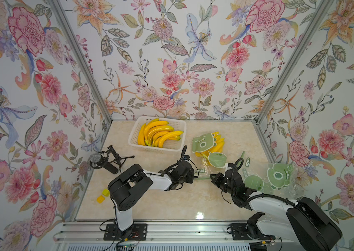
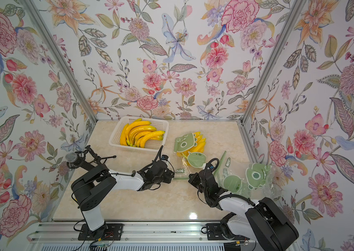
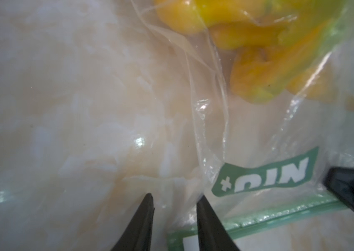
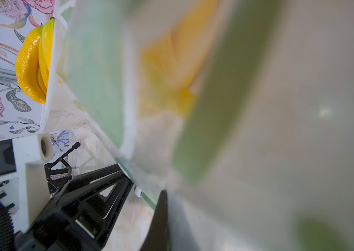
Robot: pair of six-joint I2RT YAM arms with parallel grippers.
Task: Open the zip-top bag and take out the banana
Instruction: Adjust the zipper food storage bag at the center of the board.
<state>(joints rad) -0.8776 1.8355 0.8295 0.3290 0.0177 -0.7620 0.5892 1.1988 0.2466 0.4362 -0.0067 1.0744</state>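
Note:
The clear zip-top bag (image 1: 203,143) (image 2: 183,143) with green cartoon prints lies right of centre, yellow bananas (image 1: 219,141) (image 2: 201,141) inside it. Its green zip strip (image 1: 203,178) (image 3: 280,210) stretches between my two grippers. My left gripper (image 1: 194,175) (image 2: 172,175) (image 3: 175,197) is at the strip's left end. Its fingers stand a little apart, with the bag's corner film in the gap. My right gripper (image 1: 212,176) (image 2: 190,176) (image 4: 167,195) is shut on the bag's top edge, and film covers most of the right wrist view. The bananas (image 3: 258,43) show through the film.
A white basket (image 1: 133,134) holding several loose bananas (image 1: 161,134) stands at the back centre. A microphone on a stand (image 1: 97,159) lies at the left, two yellow blocks (image 1: 102,195) nearer the front. An empty green-printed bag lies crumpled by the right wall.

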